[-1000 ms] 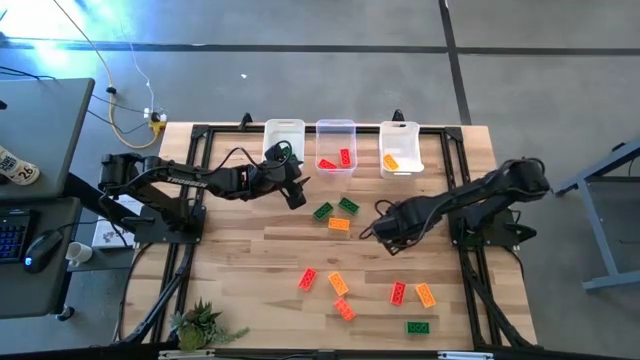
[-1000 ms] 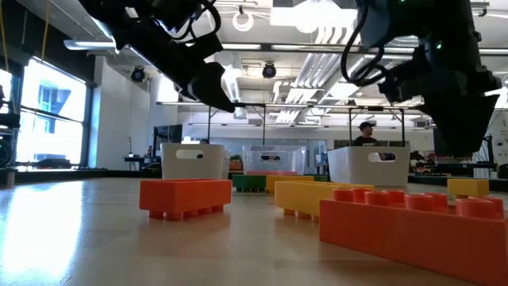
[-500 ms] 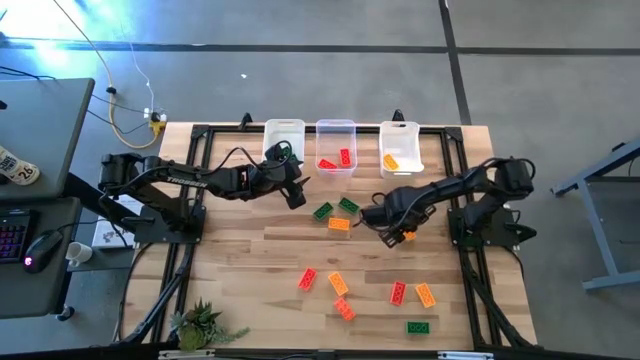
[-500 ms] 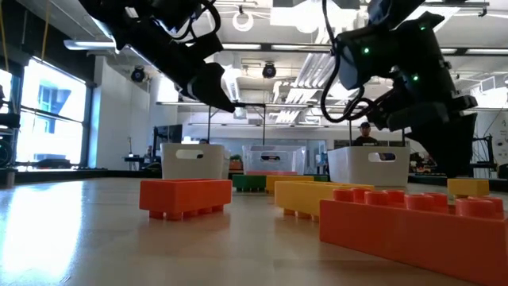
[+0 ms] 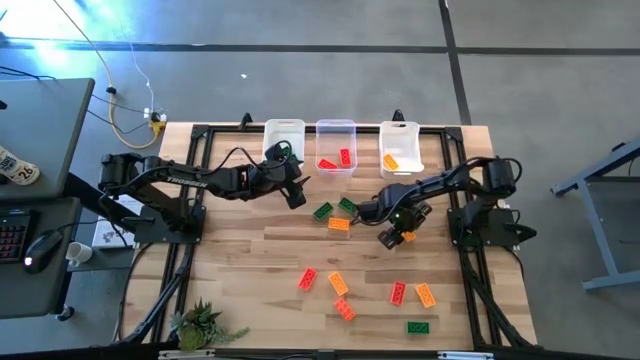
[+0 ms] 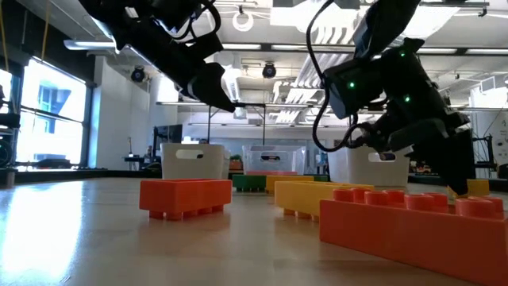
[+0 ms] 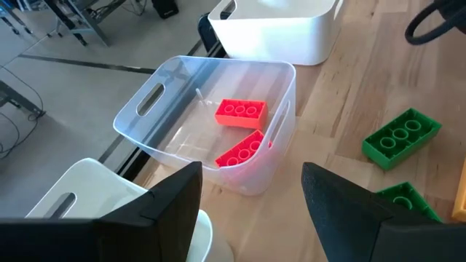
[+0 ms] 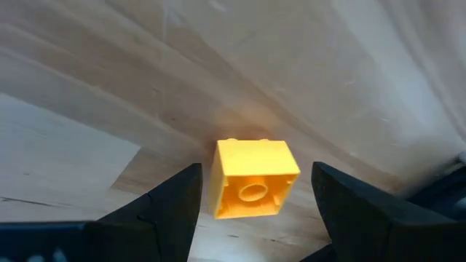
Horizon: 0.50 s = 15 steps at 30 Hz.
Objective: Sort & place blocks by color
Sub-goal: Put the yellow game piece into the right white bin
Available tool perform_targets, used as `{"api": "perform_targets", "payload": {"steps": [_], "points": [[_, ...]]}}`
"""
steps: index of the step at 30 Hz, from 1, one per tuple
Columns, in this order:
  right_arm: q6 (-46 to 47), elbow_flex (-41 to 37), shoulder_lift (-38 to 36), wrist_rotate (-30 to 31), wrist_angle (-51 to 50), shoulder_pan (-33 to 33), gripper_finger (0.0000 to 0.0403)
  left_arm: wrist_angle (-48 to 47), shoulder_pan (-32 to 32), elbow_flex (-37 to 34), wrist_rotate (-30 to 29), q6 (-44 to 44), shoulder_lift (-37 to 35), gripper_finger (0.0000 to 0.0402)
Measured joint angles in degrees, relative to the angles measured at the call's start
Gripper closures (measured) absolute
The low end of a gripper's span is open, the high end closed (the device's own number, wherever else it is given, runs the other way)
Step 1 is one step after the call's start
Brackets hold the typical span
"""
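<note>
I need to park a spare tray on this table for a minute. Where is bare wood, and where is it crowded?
Bare wood lies between the left arm and the plant, left of the red brick. Crowded spots: the three bins at the back edge, the green bricks just before them beside the right gripper, and the loose bricks near the front right.

No text, label or number is readable anywhere (arm markings too small).

Right claw (image 5: 396, 234) swung toward bins, now carrying orange block (image 5: 407, 237) above table centre.
</note>
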Motion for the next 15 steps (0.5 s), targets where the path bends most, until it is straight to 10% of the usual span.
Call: {"api": "perform_targets", "payload": {"steps": [15], "points": [[5.5, 0.06, 1.15, -4.63, 1.5, -0.09, 0.0302, 0.42, 0.02, 0.0, 10.59, 0.92, 0.0, 0.0179]]}}
